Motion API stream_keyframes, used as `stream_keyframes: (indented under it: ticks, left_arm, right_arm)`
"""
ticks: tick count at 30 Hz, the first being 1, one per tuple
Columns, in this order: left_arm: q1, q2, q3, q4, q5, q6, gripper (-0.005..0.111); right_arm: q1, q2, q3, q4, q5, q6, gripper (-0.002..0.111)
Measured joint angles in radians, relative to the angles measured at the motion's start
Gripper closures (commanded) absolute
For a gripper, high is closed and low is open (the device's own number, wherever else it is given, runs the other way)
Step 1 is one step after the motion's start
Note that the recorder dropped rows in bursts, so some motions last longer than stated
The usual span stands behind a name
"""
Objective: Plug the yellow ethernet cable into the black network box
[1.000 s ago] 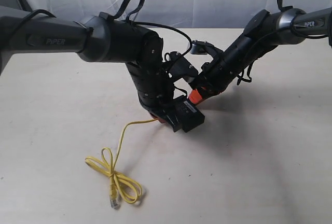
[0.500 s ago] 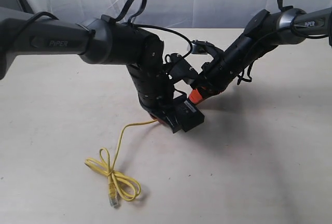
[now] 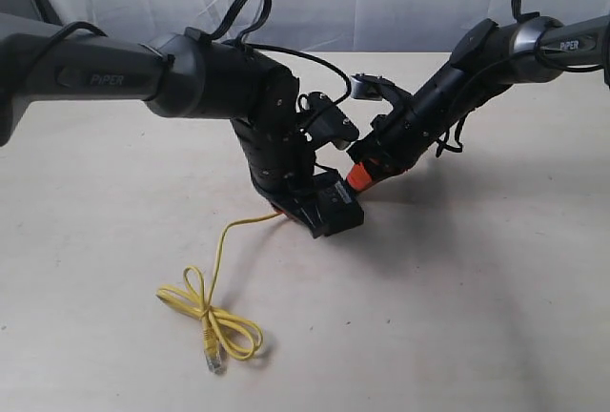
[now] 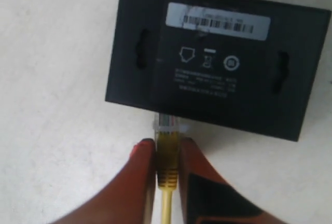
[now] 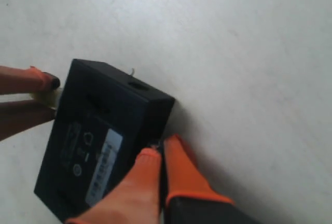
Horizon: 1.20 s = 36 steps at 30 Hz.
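Note:
The black network box (image 4: 218, 63) lies flat on the table, its white barcode label facing up. My left gripper (image 4: 167, 143) is shut on the plug (image 4: 167, 162) of the yellow ethernet cable. The plug's clear tip (image 4: 167, 124) touches the box's near side wall; whether it sits in a port I cannot tell. The rest of the cable trails off to a loose coil (image 3: 214, 321) on the table. My right gripper (image 5: 160, 149) is shut, its orange tips against the opposite side of the box (image 5: 98, 141). In the exterior view both grippers meet at the box (image 3: 335, 210).
The pale table (image 3: 477, 288) stretches to a white cloth backdrop (image 3: 381, 2). Both black arms cross above the table's middle, the left one (image 3: 219, 78) hiding part of the box. The cable's free end with its clear plug (image 3: 212, 364) lies near the front edge.
The left gripper, plug and box have shifted slightly to the left. The cable's coil slid a little along the table. The right gripper stays against the box.

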Motion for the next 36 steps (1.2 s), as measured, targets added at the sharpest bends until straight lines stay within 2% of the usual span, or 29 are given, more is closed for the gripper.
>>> stream_keyframes:
  ticks: [4, 15, 36]
  left_arm:
    - [0.002, 0.000, 0.000, 0.000, -0.002, 0.013, 0.107]
    - [0.008, 0.000, 0.000, 0.000, -0.002, 0.196, 0.107]
    - [0.008, 0.000, 0.000, -0.056, 0.014, 0.217, 0.107]
  right_arm:
    - [-0.005, 0.002, 0.000, 0.017, 0.005, -0.032, 0.109]
    - [-0.007, 0.004, 0.000, 0.024, 0.008, -0.111, 0.109]
    - [-0.007, 0.012, 0.000, 0.086, -0.018, -0.173, 0.109]
